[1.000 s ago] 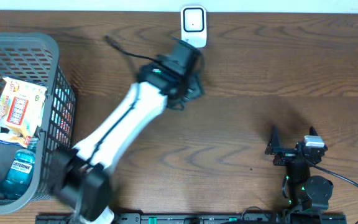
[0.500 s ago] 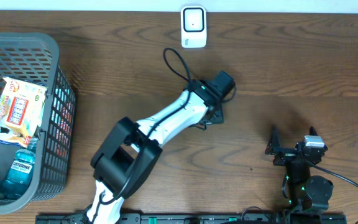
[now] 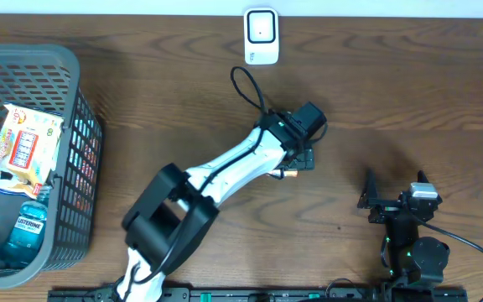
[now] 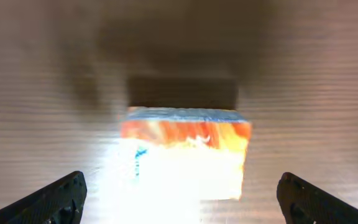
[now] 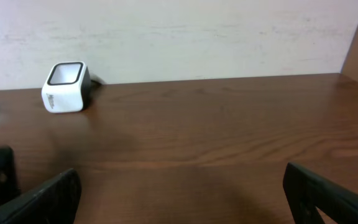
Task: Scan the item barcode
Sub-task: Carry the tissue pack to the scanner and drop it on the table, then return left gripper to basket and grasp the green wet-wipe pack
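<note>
The item is a small orange and white box (image 4: pixel 185 155) lying flat on the wooden table. Its near part is washed out by glare in the left wrist view. My left gripper (image 4: pixel 182 202) hangs over it, open, with both fingers (image 4: pixel 61 196) well clear of the box's sides. From overhead only an orange sliver of the box (image 3: pixel 290 174) shows under the left gripper (image 3: pixel 298 162). The white barcode scanner (image 3: pixel 261 35) stands at the table's far edge and also shows in the right wrist view as the scanner (image 5: pixel 66 87). My right gripper (image 3: pixel 395 183) sits open and empty at the near right, pointing at the far wall.
A grey mesh basket (image 3: pixel 74 75) stands at the left edge. It holds a snack packet (image 3: pixel 25 144) and a blue mouthwash bottle (image 3: pixel 25 231). The scanner's cable (image 5: pixel 95 81) runs off beside it. A pale wall (image 5: pixel 197 37) closes off the table's far side.
My left arm swung from just in front of the scanner toward the table's middle. Its jaws opened wide, and the box now lies free on the table. The right arm has not moved.
</note>
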